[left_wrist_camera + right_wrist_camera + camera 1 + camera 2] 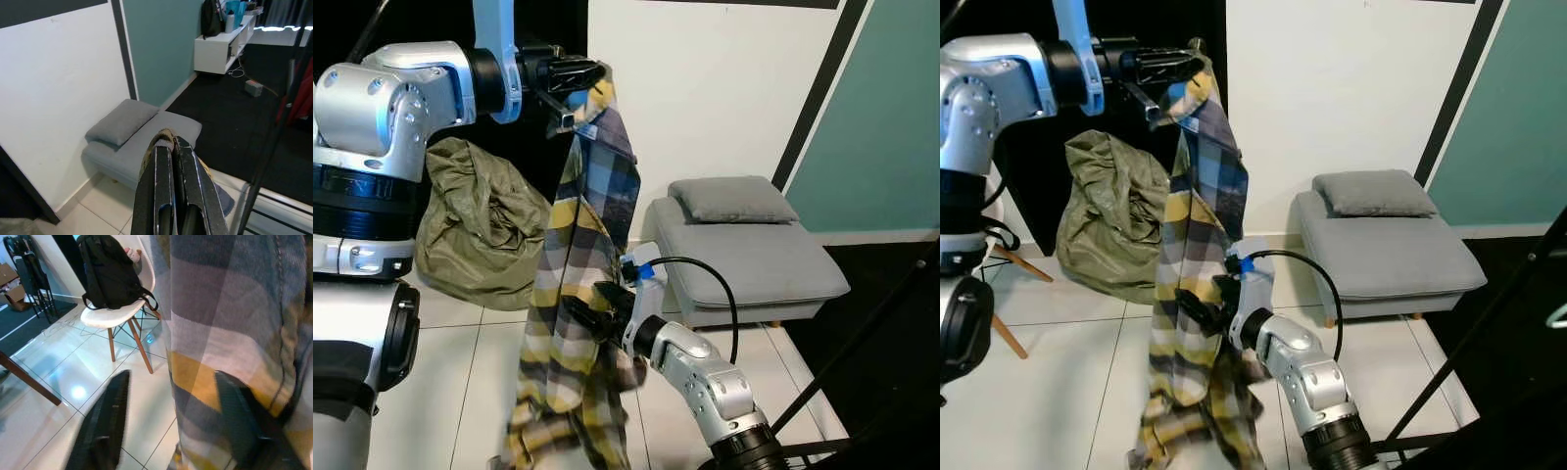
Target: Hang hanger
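A yellow, blue and grey plaid shirt hangs from my raised left gripper, which is shut on its top edge; its hem hangs above the floor. In the left wrist view the two black fingers are pressed together with a bit of cloth at their tips. My right gripper is low at the shirt's middle, open, with the cloth hanging against one finger and the other finger standing apart from it.
An olive beanbag sits behind the shirt on the left. A grey daybed with a cushion stands against the white wall. Black slanted poles cross the lower right. A white chair carries a black backpack.
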You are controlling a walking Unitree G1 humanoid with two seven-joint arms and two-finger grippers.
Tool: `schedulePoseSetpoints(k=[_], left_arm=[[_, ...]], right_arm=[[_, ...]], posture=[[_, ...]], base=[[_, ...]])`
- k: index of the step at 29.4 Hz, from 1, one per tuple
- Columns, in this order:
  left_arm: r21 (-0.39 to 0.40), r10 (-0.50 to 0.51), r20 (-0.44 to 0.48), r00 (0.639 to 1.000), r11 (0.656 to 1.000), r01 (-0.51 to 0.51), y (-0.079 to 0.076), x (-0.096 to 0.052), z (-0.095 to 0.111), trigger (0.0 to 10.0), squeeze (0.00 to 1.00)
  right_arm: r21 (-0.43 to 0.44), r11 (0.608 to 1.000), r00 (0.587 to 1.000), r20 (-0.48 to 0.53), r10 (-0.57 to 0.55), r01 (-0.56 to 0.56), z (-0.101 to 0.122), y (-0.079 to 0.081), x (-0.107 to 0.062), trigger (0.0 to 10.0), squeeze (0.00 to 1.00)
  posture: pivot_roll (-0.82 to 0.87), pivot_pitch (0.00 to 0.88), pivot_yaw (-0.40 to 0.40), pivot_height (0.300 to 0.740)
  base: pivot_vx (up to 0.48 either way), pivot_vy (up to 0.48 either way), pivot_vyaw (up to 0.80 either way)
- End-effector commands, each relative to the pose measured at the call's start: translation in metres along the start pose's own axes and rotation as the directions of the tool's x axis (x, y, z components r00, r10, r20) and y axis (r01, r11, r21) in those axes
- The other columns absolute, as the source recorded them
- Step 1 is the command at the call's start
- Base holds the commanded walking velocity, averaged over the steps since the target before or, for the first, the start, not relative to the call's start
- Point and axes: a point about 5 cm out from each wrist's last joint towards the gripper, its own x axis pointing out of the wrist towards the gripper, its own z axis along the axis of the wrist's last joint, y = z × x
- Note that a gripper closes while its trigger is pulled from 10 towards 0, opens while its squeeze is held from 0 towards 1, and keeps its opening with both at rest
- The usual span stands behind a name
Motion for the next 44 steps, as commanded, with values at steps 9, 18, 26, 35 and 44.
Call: schedulePoseSetpoints(k=[9, 18, 26, 35, 44], left_arm=[[-0.012, -0.083, 0.128, 0.988, 0.996, 0.086, -0.015, -0.012, 0.036, 10.0, 0.00], [0.007, -0.073, 0.100, 0.992, 0.997, 0.073, -0.010, -0.018, 0.041, 10.0, 0.00], [0.012, -0.005, 0.076, 0.997, 1.000, 0.005, 0.000, -0.031, 0.042, 10.0, 0.00], [0.001, -0.005, 0.064, 0.998, 1.000, 0.005, 0.000, -0.026, 0.036, 10.0, 0.00], [0.014, -0.155, 0.078, 0.985, 0.988, 0.154, -0.016, -0.018, 0.026, 10.0, 0.00]], right_arm=[[-0.008, 1.000, 0.999, 0.031, -0.027, 0.028, 0.003, -0.004, 0.002, 0.5, 0.00], [-0.022, 0.994, 0.989, 0.102, -0.107, 0.110, 0.017, -0.015, 0.011, 10.0, 1.00], [-0.153, 0.978, 0.985, 0.127, -0.121, 0.140, 0.021, -0.034, -0.015, 10.0, 1.00], [-0.226, 0.961, 0.981, 0.075, 0.179, -0.159, 0.022, -0.030, -0.066, 10.0, 1.00], [-0.125, 0.922, 0.924, 0.063, 0.376, -0.367, 0.020, -0.021, -0.079, 10.0, 1.00]], posture=[[0.10, 0.177, -0.044, 0.740], [0.10, 0.188, -0.064, 0.740], [0.09, 0.191, -0.065, 0.740], [0.08, 0.199, -0.058, 0.740], [0.08, 0.208, -0.055, 0.740]], base=[[0.000, 0.000, 0.00], [0.000, 0.000, 0.00], [0.000, 0.000, 0.00], [0.000, 0.000, 0.00], [0.000, 0.000, 0.00]])
